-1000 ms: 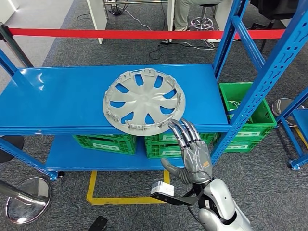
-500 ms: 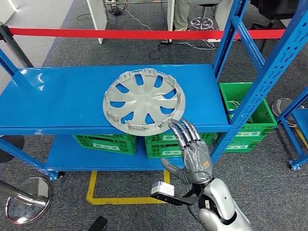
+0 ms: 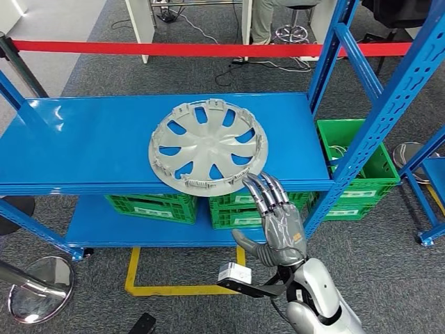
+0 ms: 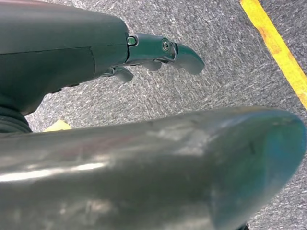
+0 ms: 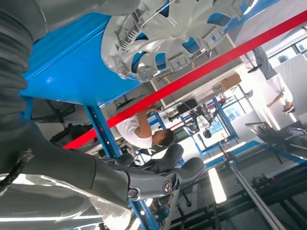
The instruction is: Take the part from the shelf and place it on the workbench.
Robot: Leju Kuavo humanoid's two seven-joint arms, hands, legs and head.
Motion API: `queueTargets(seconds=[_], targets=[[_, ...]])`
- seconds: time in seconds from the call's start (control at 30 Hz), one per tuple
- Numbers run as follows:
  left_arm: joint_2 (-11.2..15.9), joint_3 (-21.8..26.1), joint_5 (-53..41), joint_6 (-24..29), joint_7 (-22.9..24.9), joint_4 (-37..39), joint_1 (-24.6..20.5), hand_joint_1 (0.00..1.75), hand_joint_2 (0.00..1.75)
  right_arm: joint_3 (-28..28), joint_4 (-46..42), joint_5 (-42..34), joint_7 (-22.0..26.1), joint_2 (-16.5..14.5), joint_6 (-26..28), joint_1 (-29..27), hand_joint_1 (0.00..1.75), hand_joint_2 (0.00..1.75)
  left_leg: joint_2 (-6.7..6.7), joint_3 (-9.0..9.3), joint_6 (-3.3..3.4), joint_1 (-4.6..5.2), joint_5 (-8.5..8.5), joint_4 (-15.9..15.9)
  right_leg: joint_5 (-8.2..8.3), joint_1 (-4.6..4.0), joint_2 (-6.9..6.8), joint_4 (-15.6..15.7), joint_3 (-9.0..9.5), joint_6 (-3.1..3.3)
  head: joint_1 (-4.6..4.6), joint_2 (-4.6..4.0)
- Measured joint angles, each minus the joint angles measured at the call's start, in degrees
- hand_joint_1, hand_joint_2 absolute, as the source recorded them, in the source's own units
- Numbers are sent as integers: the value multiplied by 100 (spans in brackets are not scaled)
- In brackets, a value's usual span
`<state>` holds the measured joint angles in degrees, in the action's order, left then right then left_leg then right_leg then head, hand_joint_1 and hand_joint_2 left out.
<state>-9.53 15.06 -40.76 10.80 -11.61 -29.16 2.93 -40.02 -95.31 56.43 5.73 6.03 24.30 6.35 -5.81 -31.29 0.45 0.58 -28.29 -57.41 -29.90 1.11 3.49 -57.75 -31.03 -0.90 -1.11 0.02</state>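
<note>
right hand [image 3: 278, 226] first, since you'll want its state: fingers spread and stretched forward, thumb out to the side, nothing in its grasp. its fingertips [image 3: 255, 182] reach the front edge of the shelf, just beside the near rim of the part; you can't tell from the head view whether they touch that rim. the right wrist view shows the right hand's fingers [image 5: 173, 165] apart with nothing between them.

left hand [image 4: 108, 52] hangs over grey carpet in its wrist view; fingers extended, no object in them.

now by size. blue shelf [image 3: 94, 139]: top deck wide, with blue uprights at its right end. a lower deck under it carries green crates [image 3: 152, 206] along its front edge, and another green crate [image 3: 367, 177] sits on the floor past the right uprights.

part [image 3: 208, 145]: a silver wheel cover, lying flat on the top deck, right of centre, its near rim slightly overhanging the front edge.

red barrier tape [image 3: 157, 49] runs behind the shelf. yellow floor marking [image 3: 133, 275] lies on the carpet below the front edge. a person's legs [image 3: 268, 17] show beyond the tape.
</note>
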Motion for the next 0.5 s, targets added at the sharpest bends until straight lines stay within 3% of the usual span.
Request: queueTargets(seconds=[0.27, 0.4, 0.43, 0.5], targets=[[4, 0, -11, 12, 0, 0, -4, 0, 0, -2, 4, 6, 35, 0, -34, -9, 0, 175, 1, -7, 60, 20, -35, -45, -5, 18, 5, 20, 15, -47, -1, 0], [-1, 1, -25, 23, -1, 0, -11, 0, 0, 10, 4, 17, 48, 0, -40, -30, 0, 175, 28, 73, 204, -2, -68, 60, 37, 2, -35, -100, -13, -136, 7, 0], [-4, 2, -29, 27, -1, 0, -11, 0, 0, 15, 4, 19, 52, 0, -42, -29, 0, 175, 44, 128, 247, -12, -87, 93, -10, -8, -95, -245, -94, -145, 27, 1], [-11, 4, -36, 34, -2, 1, -1, 0, 0, 22, 6, 20, 58, 0, -43, -24, 0, 175, 82, 219, 283, -11, -122, 111, -229, -20, -232, -826, -448, -147, 65, 0]])
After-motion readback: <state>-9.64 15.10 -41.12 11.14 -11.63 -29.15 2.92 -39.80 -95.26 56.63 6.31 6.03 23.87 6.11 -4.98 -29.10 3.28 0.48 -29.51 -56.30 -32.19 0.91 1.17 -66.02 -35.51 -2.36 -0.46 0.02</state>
